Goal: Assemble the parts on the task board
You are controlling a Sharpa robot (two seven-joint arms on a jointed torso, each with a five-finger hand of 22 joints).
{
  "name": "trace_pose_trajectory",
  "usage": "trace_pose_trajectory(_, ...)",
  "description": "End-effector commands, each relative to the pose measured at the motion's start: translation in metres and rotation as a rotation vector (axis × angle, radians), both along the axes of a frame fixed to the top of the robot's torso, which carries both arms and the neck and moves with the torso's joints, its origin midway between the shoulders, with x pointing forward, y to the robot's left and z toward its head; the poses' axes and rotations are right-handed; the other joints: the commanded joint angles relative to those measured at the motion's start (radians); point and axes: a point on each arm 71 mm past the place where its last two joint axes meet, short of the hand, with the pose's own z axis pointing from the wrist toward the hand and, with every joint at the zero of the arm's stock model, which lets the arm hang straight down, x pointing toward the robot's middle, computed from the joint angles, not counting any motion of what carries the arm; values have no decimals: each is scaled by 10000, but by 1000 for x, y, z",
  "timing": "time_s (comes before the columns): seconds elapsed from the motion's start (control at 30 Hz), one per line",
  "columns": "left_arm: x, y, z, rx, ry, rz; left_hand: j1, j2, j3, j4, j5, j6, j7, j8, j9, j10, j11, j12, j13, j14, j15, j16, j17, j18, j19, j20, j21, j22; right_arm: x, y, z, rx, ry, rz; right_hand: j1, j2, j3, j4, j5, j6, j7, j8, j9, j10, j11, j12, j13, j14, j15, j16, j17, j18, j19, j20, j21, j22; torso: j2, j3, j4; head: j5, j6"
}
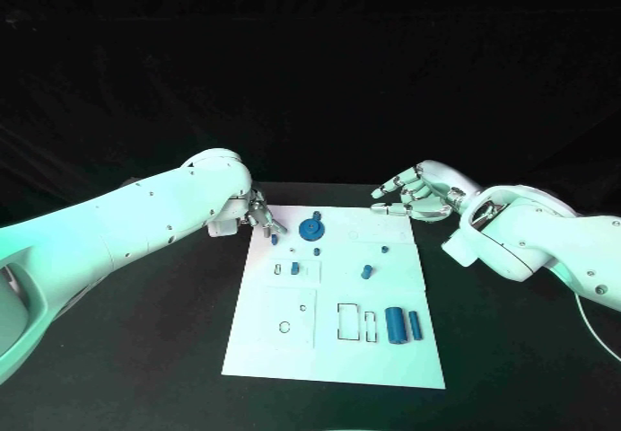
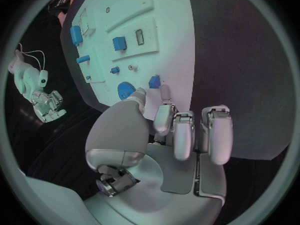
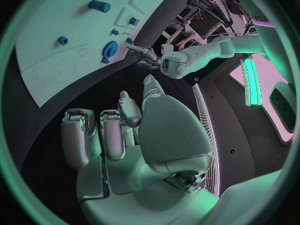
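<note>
Fingers of the left hand (image 1: 257,215) reach onto the far left corner of the white rectangular task board (image 1: 389,359), and their tips sit at a small blue block-shaped part (image 1: 277,239). In the left wrist view that hand (image 2: 181,127) has its fingers extended side by side towards this small blue block (image 2: 154,81), the thumb tip just beside it; whether the block is actually pinched I cannot tell. Just beyond the fingertips, towards the board's middle, lies the blue toothed gear wheel (image 1: 310,230), near enough that the left hand is plainly the closer one to it.

The right hand (image 1: 412,193) hovers off the board's far right corner, fingers loosely curled and apart, holding nothing; the right wrist view shows its palm (image 3: 134,135) over dark desk with the board well ahead of it.

Further out along the board, the small blue pegs (image 1: 368,270) sit around its middle, and two blue cylinders (image 1: 395,325) lie side by side near the near right edge, their long axes running along the board's length, beside empty outlined slots. My judgement: the coming move is the left hand's, working on the block or gear at its fingertips.

The board rests on a black desk (image 1: 155,359); the room behind is dark.
</note>
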Motion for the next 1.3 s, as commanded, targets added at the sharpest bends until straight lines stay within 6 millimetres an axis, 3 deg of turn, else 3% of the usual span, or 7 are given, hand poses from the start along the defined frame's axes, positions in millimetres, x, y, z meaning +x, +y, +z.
trace_pose_trajectory(0.03, -1, -3, -1, -58, 106, -281, 59, 70, 7, -19, 43, 61, -8, -47, -19, 55, -39, 34, 5, 1054, 44, 31, 2635, -78, 907, 40, 61, 2385, -1, 2, -1, -71, -14, 184, -49, 77, -51, -2, 30, 86, -3, -12, 9, -81, 0, -22, -9, 690, -63, -61, 897, 38, -68, 18, -41, 1052, -9, 8, 14, -13, -16)
trace_pose_trajectory(0.57, -2, -3, -3, 58, 367, -410, 675, 265, 234, -266, 44, 228, -58, -78, -86, 94, -82, 59, 27, 1054, 15, 31, 2635, -90, 933, 16, 93, 2429, -1, 2, -1, -75, 17, 213, -41, 87, -53, -8, 38, 88, -4, -13, 10, -74, -1, -5, -1, 692, -64, -57, 905, 38, -66, 18, -41, 1054, -8, 13, 12, -4, -29)
trace_pose_trajectory(1.2, -2, -4, -4, 65, 388, -434, 753, 294, 287, -302, 45, 247, -68, -80, -90, 103, -91, 67, 36, 1054, 9, 31, 2635, -90, 932, 10, 92, 2428, -1, 3, -1, -71, 23, 240, -41, 87, -53, -8, 38, 88, -4, -13, 10, -74, -1, -5, -1, 692, -64, -57, 905, 38, -66, 18, -41, 1054, -4, 11, 15, -18, -45)
trace_pose_trajectory(1.3, -2, -4, -3, 35, 370, -406, 1093, 459, 549, -489, 79, 240, -108, -106, -105, 110, -127, 65, 38, 1054, -16, 31, 2635, -88, 928, -8, 87, 2423, -1, 3, -1, -69, 23, 244, -41, 87, -53, -8, 38, 88, -4, -13, 10, -74, -1, -5, -1, 692, -64, -57, 905, 38, -66, 18, -41, 1054, -4, 8, 16, -12, -48)
